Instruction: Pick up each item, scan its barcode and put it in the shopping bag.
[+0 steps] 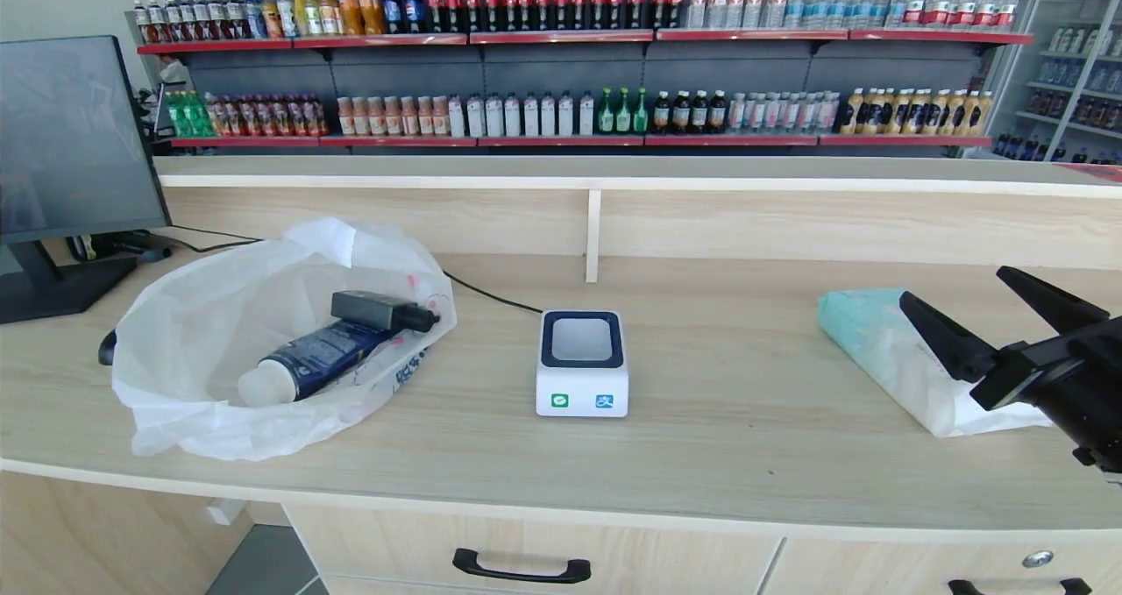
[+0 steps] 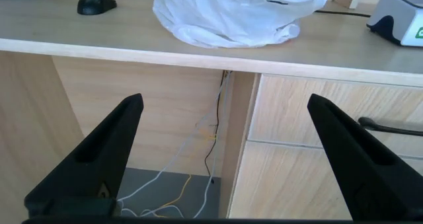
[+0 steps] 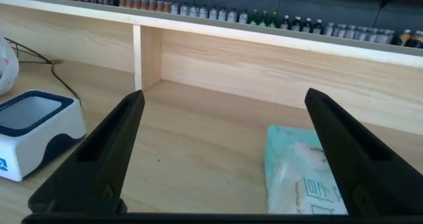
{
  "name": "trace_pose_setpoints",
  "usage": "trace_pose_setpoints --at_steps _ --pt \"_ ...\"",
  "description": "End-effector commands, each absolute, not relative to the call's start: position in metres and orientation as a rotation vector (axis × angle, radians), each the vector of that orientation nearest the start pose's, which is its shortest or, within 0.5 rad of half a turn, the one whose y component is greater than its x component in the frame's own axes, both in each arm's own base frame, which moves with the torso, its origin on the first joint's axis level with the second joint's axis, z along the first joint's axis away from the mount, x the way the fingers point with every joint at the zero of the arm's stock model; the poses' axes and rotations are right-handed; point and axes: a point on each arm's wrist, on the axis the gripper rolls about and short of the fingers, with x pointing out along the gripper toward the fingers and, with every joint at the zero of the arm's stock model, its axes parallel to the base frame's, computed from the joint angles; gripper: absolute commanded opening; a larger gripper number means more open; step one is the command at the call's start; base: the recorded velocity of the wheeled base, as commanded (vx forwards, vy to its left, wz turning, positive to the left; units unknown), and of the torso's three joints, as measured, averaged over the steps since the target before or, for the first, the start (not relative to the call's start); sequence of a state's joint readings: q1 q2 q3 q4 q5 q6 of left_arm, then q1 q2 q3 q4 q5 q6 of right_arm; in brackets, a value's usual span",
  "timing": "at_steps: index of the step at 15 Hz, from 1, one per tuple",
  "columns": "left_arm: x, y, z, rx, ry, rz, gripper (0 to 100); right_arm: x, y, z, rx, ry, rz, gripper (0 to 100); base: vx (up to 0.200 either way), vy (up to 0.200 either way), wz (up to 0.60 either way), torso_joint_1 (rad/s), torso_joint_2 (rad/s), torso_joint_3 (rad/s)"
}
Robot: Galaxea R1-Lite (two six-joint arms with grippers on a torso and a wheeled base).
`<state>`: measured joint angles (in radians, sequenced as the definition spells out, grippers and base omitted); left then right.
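Note:
A pale green and white soft pack (image 1: 885,350) lies on the counter at the right, also seen as the soft pack (image 3: 301,171). My right gripper (image 1: 955,301) hovers open just above and beside it, holding nothing. The white barcode scanner (image 1: 582,363) sits mid-counter, visible too as the scanner (image 3: 30,131) and the scanner (image 2: 400,16). The white plastic shopping bag (image 1: 219,315) lies at the left, holding a dark blue bottle (image 1: 307,363) and a dark box (image 1: 372,308). My left gripper (image 2: 225,105) is open in front of the counter edge, facing the cabinet front under the bag (image 2: 238,12).
A monitor (image 1: 74,139) stands at the far left with a black mouse (image 2: 96,2) near it. A cable (image 1: 491,295) runs from the scanner behind the bag. A raised wooden ledge (image 1: 614,183) backs the counter. Drawer handles (image 1: 521,569) lie below the front edge.

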<state>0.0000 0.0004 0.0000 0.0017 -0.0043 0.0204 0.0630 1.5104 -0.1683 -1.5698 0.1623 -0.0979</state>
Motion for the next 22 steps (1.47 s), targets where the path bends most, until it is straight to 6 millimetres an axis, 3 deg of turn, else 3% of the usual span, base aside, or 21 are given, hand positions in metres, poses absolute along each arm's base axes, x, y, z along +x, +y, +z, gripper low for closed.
trace_pose_setpoints --at_steps 1,9,15,22 --pt "-0.023 0.000 0.075 0.020 0.001 -0.005 100 0.198 0.016 0.167 -0.108 -0.226 0.215 100 0.000 -0.200 0.00 0.002 0.00 0.007" --pt "-0.023 0.000 0.075 0.020 0.001 -0.005 100 0.199 0.016 0.170 -0.109 -0.241 0.215 100 0.000 -0.200 0.00 0.003 0.00 0.003" --pt "-0.023 0.000 0.075 0.021 0.001 -0.005 100 0.188 0.018 0.155 -0.098 -0.171 0.231 100 0.000 0.000 0.00 0.000 0.00 0.000" --pt "-0.023 0.000 0.075 0.023 0.001 -0.005 100 0.201 0.024 0.170 0.147 -0.208 0.264 100 0.000 0.000 0.00 0.000 0.00 0.000"
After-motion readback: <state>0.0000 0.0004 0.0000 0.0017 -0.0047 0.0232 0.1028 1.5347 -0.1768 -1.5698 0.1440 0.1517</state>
